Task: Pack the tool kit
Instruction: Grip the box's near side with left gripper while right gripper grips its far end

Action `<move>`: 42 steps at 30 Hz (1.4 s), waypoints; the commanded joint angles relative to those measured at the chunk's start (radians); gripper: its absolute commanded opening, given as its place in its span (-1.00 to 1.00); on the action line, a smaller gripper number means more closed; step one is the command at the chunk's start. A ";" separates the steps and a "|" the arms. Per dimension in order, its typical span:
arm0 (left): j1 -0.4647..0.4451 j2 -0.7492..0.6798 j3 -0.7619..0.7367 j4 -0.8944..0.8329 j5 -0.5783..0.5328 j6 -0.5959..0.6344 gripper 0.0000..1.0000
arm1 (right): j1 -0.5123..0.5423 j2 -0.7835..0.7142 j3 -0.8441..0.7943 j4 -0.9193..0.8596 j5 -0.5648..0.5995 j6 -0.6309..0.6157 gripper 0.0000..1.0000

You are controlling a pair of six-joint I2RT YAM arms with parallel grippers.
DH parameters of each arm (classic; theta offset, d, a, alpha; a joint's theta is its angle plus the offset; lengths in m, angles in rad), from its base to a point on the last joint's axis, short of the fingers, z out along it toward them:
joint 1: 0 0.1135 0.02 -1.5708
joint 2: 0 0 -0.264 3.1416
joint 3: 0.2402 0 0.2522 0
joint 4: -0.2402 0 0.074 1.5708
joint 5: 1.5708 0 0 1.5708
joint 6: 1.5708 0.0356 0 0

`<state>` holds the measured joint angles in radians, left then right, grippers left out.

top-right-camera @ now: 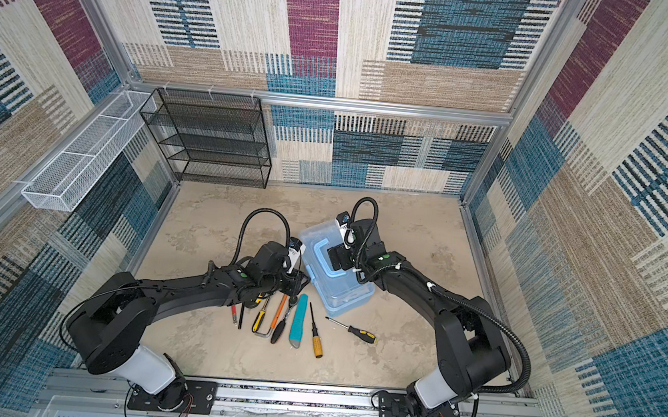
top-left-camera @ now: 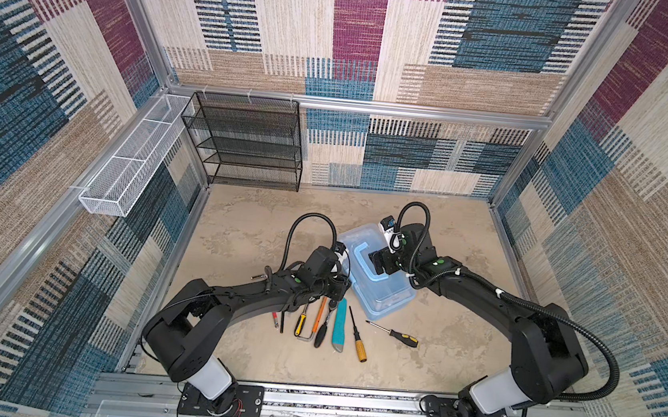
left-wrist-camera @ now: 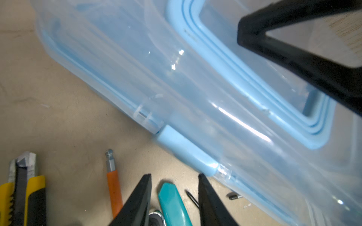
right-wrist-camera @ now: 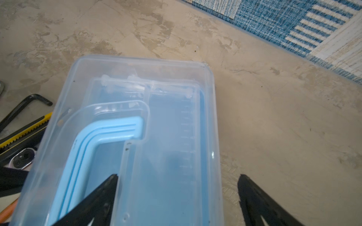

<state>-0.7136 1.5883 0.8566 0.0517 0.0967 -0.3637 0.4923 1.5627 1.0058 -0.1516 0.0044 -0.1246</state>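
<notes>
The light-blue toolbox [top-left-camera: 382, 302] [top-right-camera: 340, 298] lies on the floor with its clear lid down and its handle [right-wrist-camera: 109, 131] folded flat. My right gripper [right-wrist-camera: 178, 176] [top-left-camera: 379, 262] hovers open over the lid, one finger by the handle and the other past the box's long side. My left gripper [left-wrist-camera: 174, 176] [top-left-camera: 343, 287] is closing beside the box's blue side latch [left-wrist-camera: 186, 150], holding nothing. A teal utility knife [left-wrist-camera: 172, 203] [top-left-camera: 339, 325] lies on the floor under its jaws. Screwdrivers [top-left-camera: 357, 339] [top-left-camera: 395, 334], a yellow utility knife [top-left-camera: 301, 323] and a hex key [top-left-camera: 281, 321] lie loose in front of the box.
A black mesh shelf rack [top-left-camera: 246, 142] stands against the back wall at the left. A long white mesh basket [top-left-camera: 132, 156] hangs on the left wall rail. Patterned walls and aluminium rails enclose the floor on three sides.
</notes>
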 commanded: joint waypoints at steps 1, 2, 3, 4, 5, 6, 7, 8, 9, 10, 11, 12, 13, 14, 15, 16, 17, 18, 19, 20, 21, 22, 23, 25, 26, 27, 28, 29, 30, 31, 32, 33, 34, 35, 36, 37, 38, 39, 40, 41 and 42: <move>0.000 0.040 0.044 0.003 0.028 -0.012 -0.17 | -0.012 0.023 -0.008 -0.084 0.006 -0.018 0.83; 0.001 0.055 0.061 -0.003 0.029 -0.011 -0.19 | -0.022 0.026 -0.010 -0.079 -0.007 -0.013 0.79; 0.000 0.071 0.077 -0.006 0.032 -0.011 -0.21 | -0.031 0.028 -0.011 -0.077 -0.014 -0.006 0.74; 0.003 0.087 0.094 -0.008 0.036 -0.012 -0.22 | -0.043 0.030 -0.013 -0.073 -0.023 0.000 0.70; 0.003 0.099 0.110 -0.006 0.038 -0.012 -0.22 | -0.055 0.028 -0.017 -0.069 -0.033 0.005 0.69; 0.005 0.116 0.127 -0.003 0.042 -0.015 -0.22 | -0.070 0.027 -0.024 -0.061 -0.043 0.007 0.69; 0.008 0.132 0.145 0.003 0.051 -0.016 -0.23 | -0.083 0.026 -0.031 -0.053 -0.050 0.008 0.70; 0.012 0.147 0.161 0.010 0.063 -0.019 -0.24 | -0.094 0.028 -0.033 -0.049 -0.053 0.010 0.70; 0.017 0.167 0.180 0.016 0.078 -0.022 -0.25 | -0.106 0.031 -0.035 -0.047 -0.057 0.011 0.70; 0.024 0.185 0.203 0.020 0.097 -0.027 -0.25 | -0.117 0.036 -0.034 -0.049 -0.058 0.015 0.70; 0.029 0.201 0.222 0.019 0.113 -0.033 -0.25 | -0.123 0.039 -0.034 -0.049 -0.058 0.019 0.70; 0.036 0.217 0.242 0.019 0.131 -0.043 -0.25 | -0.130 0.040 -0.036 -0.049 -0.058 0.023 0.70; 0.046 0.234 0.262 0.017 0.153 -0.052 -0.25 | -0.135 0.041 -0.039 -0.048 -0.058 0.029 0.71; 0.050 0.244 0.277 0.018 0.174 -0.060 -0.25 | -0.139 0.042 -0.043 -0.045 -0.059 0.034 0.71; 0.056 0.251 0.286 0.023 0.193 -0.071 -0.25 | -0.143 0.040 -0.047 -0.043 -0.064 0.039 0.73; 0.060 0.255 0.292 0.027 0.207 -0.080 -0.25 | -0.146 0.042 -0.051 -0.042 -0.064 0.045 0.74; 0.062 0.254 0.292 0.033 0.213 -0.089 -0.25 | -0.151 0.042 -0.055 -0.042 -0.064 0.052 0.75; 0.065 0.251 0.287 0.040 0.221 -0.100 -0.25 | -0.154 0.042 -0.060 -0.041 -0.064 0.057 0.77; 0.068 0.248 0.279 0.049 0.230 -0.112 -0.24 | -0.157 0.042 -0.064 -0.041 -0.062 0.062 0.79; 0.071 0.241 0.270 0.058 0.239 -0.121 -0.23 | -0.159 0.041 -0.067 -0.043 -0.062 0.064 0.81; 0.073 0.232 0.255 0.070 0.252 -0.132 -0.22 | -0.161 0.038 -0.068 -0.045 -0.062 0.062 0.84; 0.075 0.223 0.240 0.080 0.259 -0.142 -0.21 | -0.162 0.032 -0.068 -0.046 -0.063 0.060 0.89; 0.077 0.216 0.226 0.086 0.263 -0.153 -0.21 | -0.164 0.027 -0.070 -0.049 -0.064 0.058 0.91; 0.076 0.196 0.197 0.091 0.267 -0.170 -0.19 | -0.168 0.014 -0.070 -0.056 -0.060 0.048 0.95; 0.076 0.186 0.186 0.092 0.266 -0.175 -0.19 | -0.172 0.009 -0.070 -0.061 -0.058 0.046 0.96; 0.075 0.176 0.173 0.092 0.268 -0.182 -0.17 | -0.176 0.002 -0.070 -0.066 -0.058 0.041 0.97; 0.075 0.166 0.164 0.092 0.269 -0.188 -0.17 | -0.182 -0.003 -0.073 -0.069 -0.060 0.035 0.98; 0.076 0.157 0.151 0.095 0.270 -0.192 -0.16 | -0.187 -0.007 -0.075 -0.070 -0.062 0.032 0.99; 0.076 0.147 0.140 0.098 0.272 -0.197 -0.16 | -0.195 -0.012 -0.077 -0.071 -0.068 0.028 0.99; 0.076 0.139 0.130 0.101 0.274 -0.202 -0.15 | -0.202 -0.013 -0.079 -0.070 -0.082 0.021 0.99; 0.077 0.134 0.122 0.107 0.277 -0.207 -0.15 | -0.206 -0.015 -0.081 -0.069 -0.099 0.015 0.99; 0.076 0.131 0.114 0.113 0.283 -0.211 -0.15 | -0.210 -0.013 -0.082 -0.068 -0.122 0.009 0.98; 0.075 0.129 0.109 0.117 0.289 -0.212 -0.15 | -0.211 -0.010 -0.084 -0.065 -0.140 0.002 0.97; 0.075 0.128 0.106 0.118 0.292 -0.212 -0.15 | -0.212 -0.006 -0.085 -0.065 -0.149 -0.003 0.95; 0.076 0.129 0.103 0.119 0.296 -0.213 -0.14 | -0.212 -0.002 -0.085 -0.064 -0.158 -0.006 0.92; 0.075 0.130 0.102 0.119 0.298 -0.217 -0.14 | -0.212 0.002 -0.086 -0.064 -0.167 -0.009 0.89; 0.075 0.132 0.102 0.118 0.301 -0.221 -0.13 | -0.212 0.003 -0.087 -0.066 -0.170 -0.014 0.86; 0.076 0.134 0.102 0.119 0.306 -0.224 -0.13 | -0.212 0.004 -0.088 -0.068 -0.172 -0.017 0.83; 0.076 0.135 0.102 0.119 0.310 -0.226 -0.13 | -0.212 0.005 -0.090 -0.072 -0.172 -0.019 0.81; 0.076 0.138 0.102 0.120 0.315 -0.227 -0.12 | -0.212 0.005 -0.090 -0.074 -0.178 -0.023 0.77; 0.076 0.142 0.102 0.126 0.321 -0.232 -0.11 | -0.212 0.007 -0.093 -0.078 -0.188 -0.029 0.74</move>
<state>-0.6392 1.7264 0.9607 0.1310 0.3855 -0.5743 0.2810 1.5539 0.9287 -0.0586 -0.1997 -0.0948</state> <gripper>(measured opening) 0.442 0.876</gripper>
